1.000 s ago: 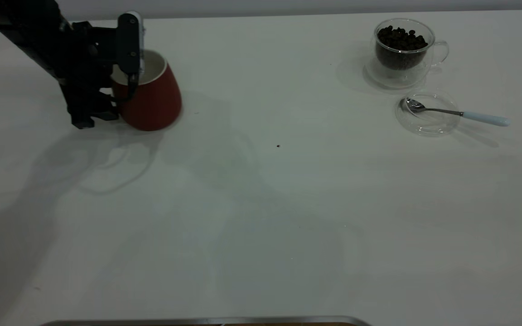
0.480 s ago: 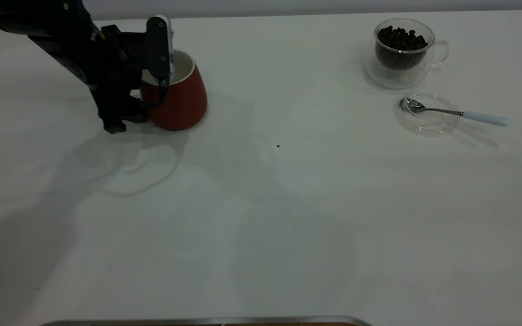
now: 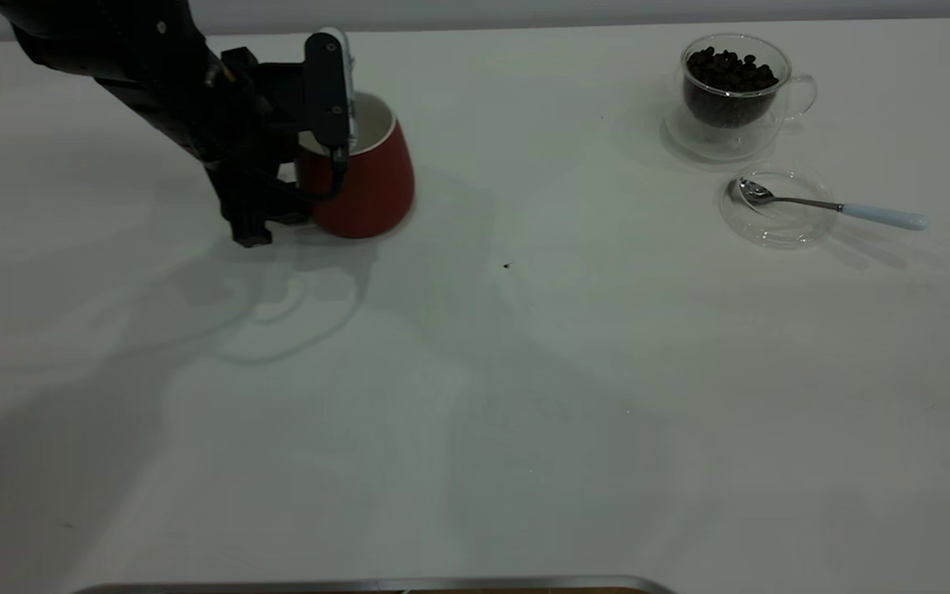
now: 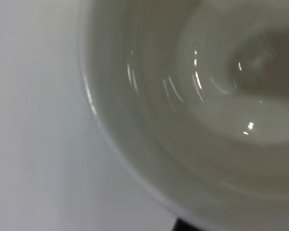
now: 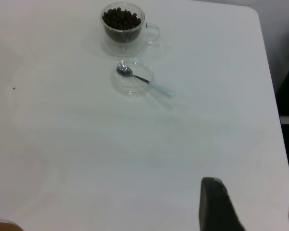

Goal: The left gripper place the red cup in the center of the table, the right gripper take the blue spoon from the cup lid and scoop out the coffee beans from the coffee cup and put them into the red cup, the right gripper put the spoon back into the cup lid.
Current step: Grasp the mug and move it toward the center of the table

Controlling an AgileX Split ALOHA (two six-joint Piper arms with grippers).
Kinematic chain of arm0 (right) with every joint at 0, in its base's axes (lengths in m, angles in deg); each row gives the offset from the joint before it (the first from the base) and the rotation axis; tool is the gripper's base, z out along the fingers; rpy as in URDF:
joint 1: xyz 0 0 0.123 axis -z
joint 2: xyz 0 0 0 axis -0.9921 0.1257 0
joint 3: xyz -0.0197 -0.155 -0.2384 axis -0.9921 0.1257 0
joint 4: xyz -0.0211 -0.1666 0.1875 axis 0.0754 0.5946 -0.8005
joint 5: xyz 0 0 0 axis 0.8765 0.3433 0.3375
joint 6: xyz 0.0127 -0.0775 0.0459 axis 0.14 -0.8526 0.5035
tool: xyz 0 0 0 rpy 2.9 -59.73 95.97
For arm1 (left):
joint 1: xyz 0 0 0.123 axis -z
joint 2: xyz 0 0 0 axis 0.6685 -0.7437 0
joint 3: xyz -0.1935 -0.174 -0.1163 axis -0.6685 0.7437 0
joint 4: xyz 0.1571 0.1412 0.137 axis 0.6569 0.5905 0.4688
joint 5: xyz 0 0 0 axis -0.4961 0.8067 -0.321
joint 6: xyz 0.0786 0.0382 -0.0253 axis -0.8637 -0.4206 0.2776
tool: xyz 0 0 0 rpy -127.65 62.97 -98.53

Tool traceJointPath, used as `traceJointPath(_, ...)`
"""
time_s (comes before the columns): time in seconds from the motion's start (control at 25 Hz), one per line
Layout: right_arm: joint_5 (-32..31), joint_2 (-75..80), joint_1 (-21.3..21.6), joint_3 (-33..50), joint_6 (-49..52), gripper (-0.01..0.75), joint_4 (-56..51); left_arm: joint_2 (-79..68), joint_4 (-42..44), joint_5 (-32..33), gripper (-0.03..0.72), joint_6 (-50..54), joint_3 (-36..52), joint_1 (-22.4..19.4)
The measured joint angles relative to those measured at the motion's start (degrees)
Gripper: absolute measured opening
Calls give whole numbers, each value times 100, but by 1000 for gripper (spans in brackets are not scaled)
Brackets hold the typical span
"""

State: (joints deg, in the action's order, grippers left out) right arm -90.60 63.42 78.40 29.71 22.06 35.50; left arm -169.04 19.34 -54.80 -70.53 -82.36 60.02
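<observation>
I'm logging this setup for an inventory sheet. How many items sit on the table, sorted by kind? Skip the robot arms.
Cups: 2, the dark red ceramic mug and the clear glass cup of dark coffee beans.
Lids: 1, the round clear glass lid.
Spoons: 1, the steel teaspoon with a pale blue handle, lying across the lid.
Total: 4

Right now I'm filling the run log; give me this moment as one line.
left gripper: sliding red cup, left of table centre | blue spoon: on cup lid | coffee beans: in coffee cup | right gripper: idle
</observation>
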Motion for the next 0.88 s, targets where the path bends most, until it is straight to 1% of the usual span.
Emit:
traceJointPath(0.2,0,0,0,0,0,402,0,0,197,-151,590,428,0,143)
traceJointPath(0.48,0,0,0,0,0,402,0,0,1024,-224,590,1354,0,193)
traceJointPath(0.64,0,0,0,0,0,402,0,0,1965,-435,590,2167,0,212)
traceJointPath(0.88,0,0,0,0,0,402,0,-2,3792,-841,590,3942,0,212)
